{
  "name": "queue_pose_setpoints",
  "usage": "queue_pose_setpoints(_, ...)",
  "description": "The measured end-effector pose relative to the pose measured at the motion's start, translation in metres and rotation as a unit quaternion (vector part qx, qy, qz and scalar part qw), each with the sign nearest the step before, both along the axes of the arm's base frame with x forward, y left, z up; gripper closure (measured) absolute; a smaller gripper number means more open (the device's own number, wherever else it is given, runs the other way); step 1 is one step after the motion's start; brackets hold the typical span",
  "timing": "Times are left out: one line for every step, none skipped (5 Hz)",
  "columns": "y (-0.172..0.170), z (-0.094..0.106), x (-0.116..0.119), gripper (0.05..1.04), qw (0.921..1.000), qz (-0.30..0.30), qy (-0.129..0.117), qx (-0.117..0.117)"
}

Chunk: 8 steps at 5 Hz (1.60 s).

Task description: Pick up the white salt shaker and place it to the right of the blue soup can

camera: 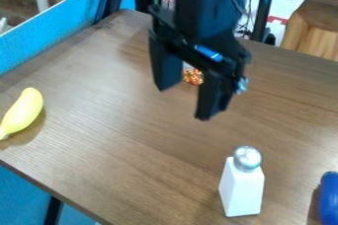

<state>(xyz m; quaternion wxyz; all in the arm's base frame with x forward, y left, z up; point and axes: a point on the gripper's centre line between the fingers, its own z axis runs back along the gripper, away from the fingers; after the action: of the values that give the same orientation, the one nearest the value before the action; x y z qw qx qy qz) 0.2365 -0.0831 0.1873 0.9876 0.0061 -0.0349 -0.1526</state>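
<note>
"Gripper?"

"One, black [180, 103]; hung over the wooden table [112, 120], released, fingers parted."

"Nearest item?"

"One red-and-orange patterned object [192, 76], behind the fingers; mostly hidden, long axis indeterminable."

"Shaker?"

"One, white, tapered [241, 189]; near the table's front, upright, long axis vertical, silver cap [247, 158] uppermost."

"Fruit?"

"One yellow banana [23, 109], at the left."

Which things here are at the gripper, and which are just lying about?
At the gripper:
open gripper, holding nothing

Lying about:
orange patterned item, partly hidden behind the gripper
yellow banana-shaped item, left
white shaker, upright
blue object, right edge
</note>
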Motion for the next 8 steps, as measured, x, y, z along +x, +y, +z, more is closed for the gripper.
queue_pose_setpoints(-0.012, -0.001, -0.015, 0.085, 0.9997, -0.025, 0.005, -0.003)
queue_pose_setpoints(-0.028, -0.016, -0.010, 0.085, 0.9988, -0.047, 0.012, -0.011)
queue_pose_setpoints(-0.035, -0.032, -0.006, 0.085, 0.9970, -0.067, 0.037, -0.011)
queue_pose_setpoints(-0.043, -0.053, 0.008, 0.085, 0.9945, -0.087, 0.058, -0.005)
queue_pose_setpoints(-0.049, -0.063, 0.016, 0.085, 0.9932, -0.094, 0.068, 0.004)
queue_pose_setpoints(-0.054, -0.072, 0.019, 0.085, 0.9919, -0.100, 0.077, 0.011)
queue_pose_setpoints(-0.058, -0.073, 0.020, 0.129, 0.9918, -0.104, 0.074, 0.012)
queue_pose_setpoints(-0.060, -0.081, 0.023, 0.404, 0.9913, -0.103, 0.080, 0.016)
